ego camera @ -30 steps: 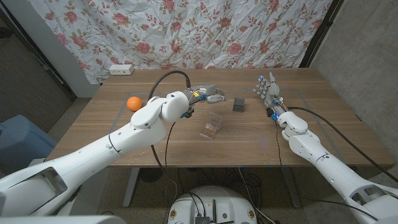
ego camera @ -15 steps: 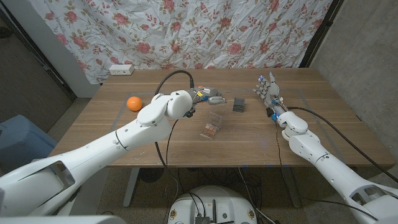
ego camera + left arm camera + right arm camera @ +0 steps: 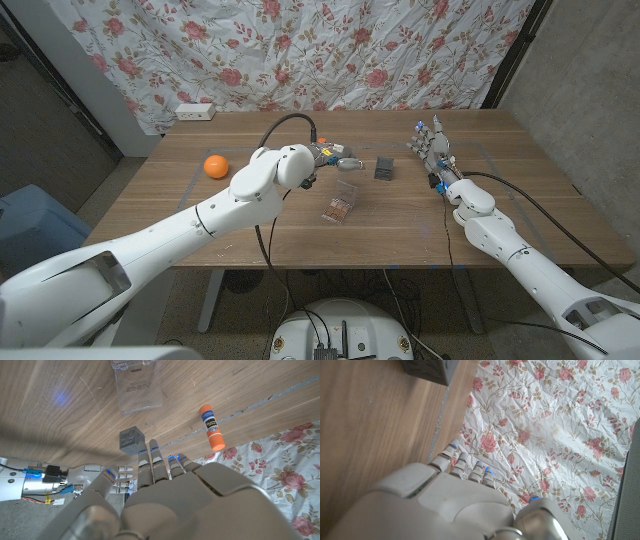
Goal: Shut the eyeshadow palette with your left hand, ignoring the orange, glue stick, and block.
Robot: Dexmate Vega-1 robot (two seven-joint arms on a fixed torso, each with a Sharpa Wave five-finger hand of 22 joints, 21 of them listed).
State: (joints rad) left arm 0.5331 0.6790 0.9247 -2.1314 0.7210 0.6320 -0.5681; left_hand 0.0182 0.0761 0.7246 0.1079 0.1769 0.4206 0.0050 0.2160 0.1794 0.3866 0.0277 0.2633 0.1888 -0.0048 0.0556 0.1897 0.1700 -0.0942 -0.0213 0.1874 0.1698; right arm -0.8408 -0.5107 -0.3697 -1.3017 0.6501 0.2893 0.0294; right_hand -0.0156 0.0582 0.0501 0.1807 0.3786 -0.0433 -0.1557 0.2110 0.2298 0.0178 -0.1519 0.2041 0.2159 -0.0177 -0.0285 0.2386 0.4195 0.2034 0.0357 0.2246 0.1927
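The eyeshadow palette [image 3: 341, 205] lies open at the middle of the table, its clear lid [image 3: 347, 188] standing up; the lid [image 3: 139, 387] also shows in the left wrist view. My left hand [image 3: 336, 156] hovers just behind the lid, fingers [image 3: 159, 462] stretched out and holding nothing. A dark grey block [image 3: 384, 167] sits to the right of that hand, and the block [image 3: 132, 440] is close to the fingertips. The orange-and-white glue stick [image 3: 212, 426] lies past the block. An orange [image 3: 215, 166] rests at the left. My right hand [image 3: 432, 150] is held level at the far right, fingers apart.
A white power strip [image 3: 195, 112] lies at the table's far left edge below the flowered cloth [image 3: 330, 50]. The block's corner [image 3: 427, 370] shows ahead of my right hand [image 3: 455, 502]. Bare wood lies in front of the palette.
My left hand has sunk a little behind the palette's lid. The palette, block, orange and right hand have not moved.
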